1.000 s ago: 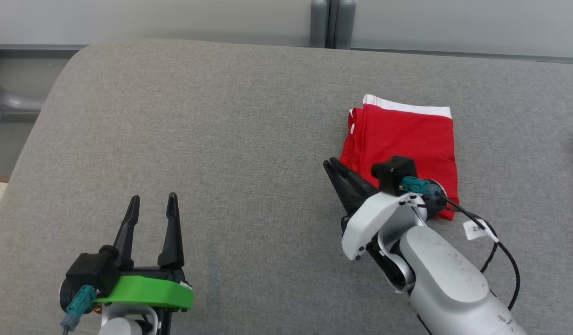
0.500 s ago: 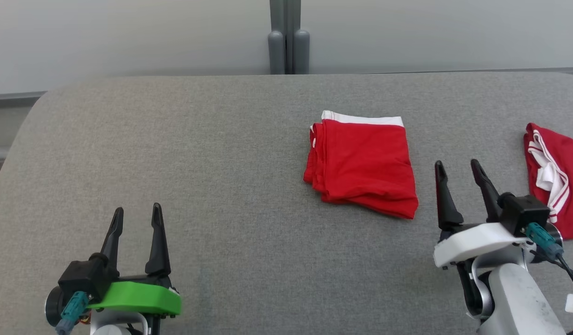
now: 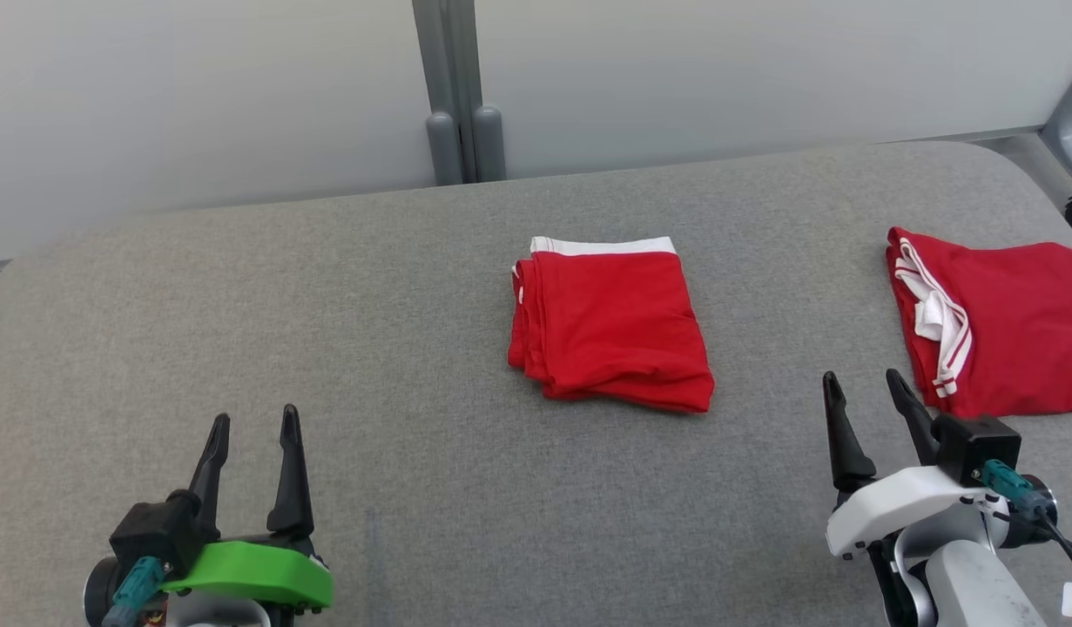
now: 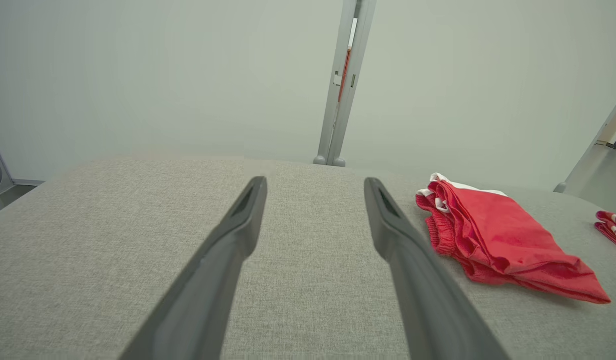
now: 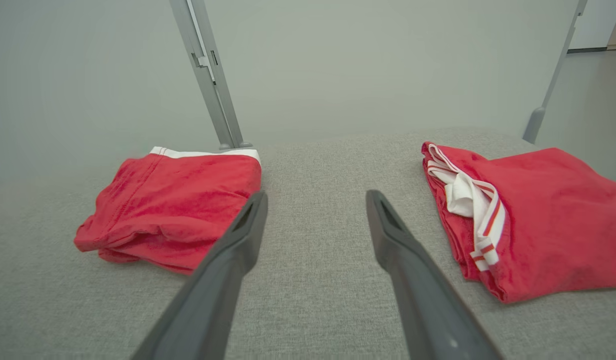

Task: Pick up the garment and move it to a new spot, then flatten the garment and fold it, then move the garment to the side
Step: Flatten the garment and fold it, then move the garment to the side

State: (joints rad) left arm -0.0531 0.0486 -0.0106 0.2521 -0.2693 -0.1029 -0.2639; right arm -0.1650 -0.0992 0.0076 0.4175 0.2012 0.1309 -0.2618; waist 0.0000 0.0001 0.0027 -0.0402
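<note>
The right end effector stands wide open and empty at the near right, having just released the folded garment and drawn back. The left end effector is open and empty too. Folding and placing look done. The garment lies mid-surface, well left of another red garment, with its white waistband far, stacked edges left and long axis roughly near-to-far.

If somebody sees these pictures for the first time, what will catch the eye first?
First comes the folded red garment with a white band, lying near the middle of the grey surface. Next comes a second red garment with white trim, at the right edge. The left hand and right hand stand open at the front, holding nothing.
</note>
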